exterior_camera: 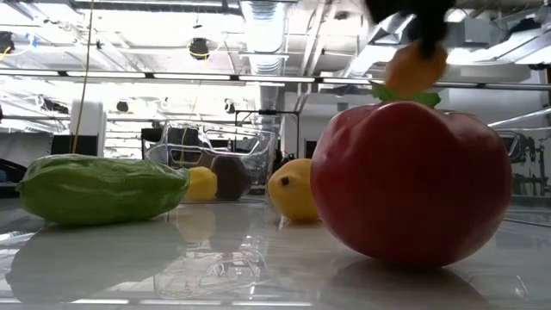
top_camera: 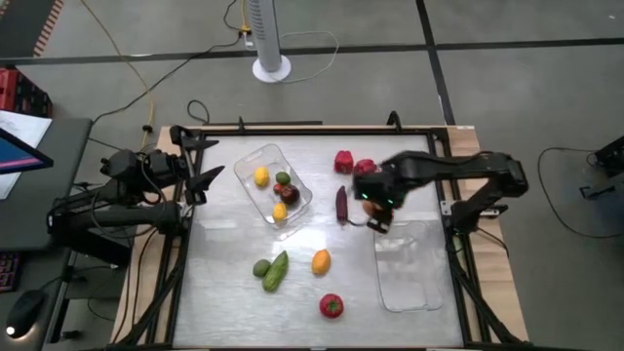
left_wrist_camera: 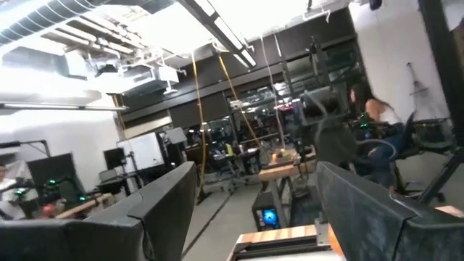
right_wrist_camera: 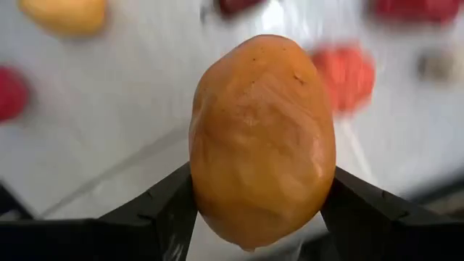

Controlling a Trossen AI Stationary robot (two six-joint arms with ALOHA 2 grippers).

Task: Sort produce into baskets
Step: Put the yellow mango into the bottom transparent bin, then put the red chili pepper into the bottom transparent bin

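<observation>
The right gripper [right_wrist_camera: 257, 210] clamps an orange fruit [right_wrist_camera: 261, 138]; next, release it into the empty tray [top_camera: 409, 268] at five o'clock.

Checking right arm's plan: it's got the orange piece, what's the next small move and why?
Probably carry it a little toward the empty basket and lower. The right gripper jaws clamp the orange piece, lifted just beside that basket's upper edge. The left gripper waits at the table's left edge.
</observation>
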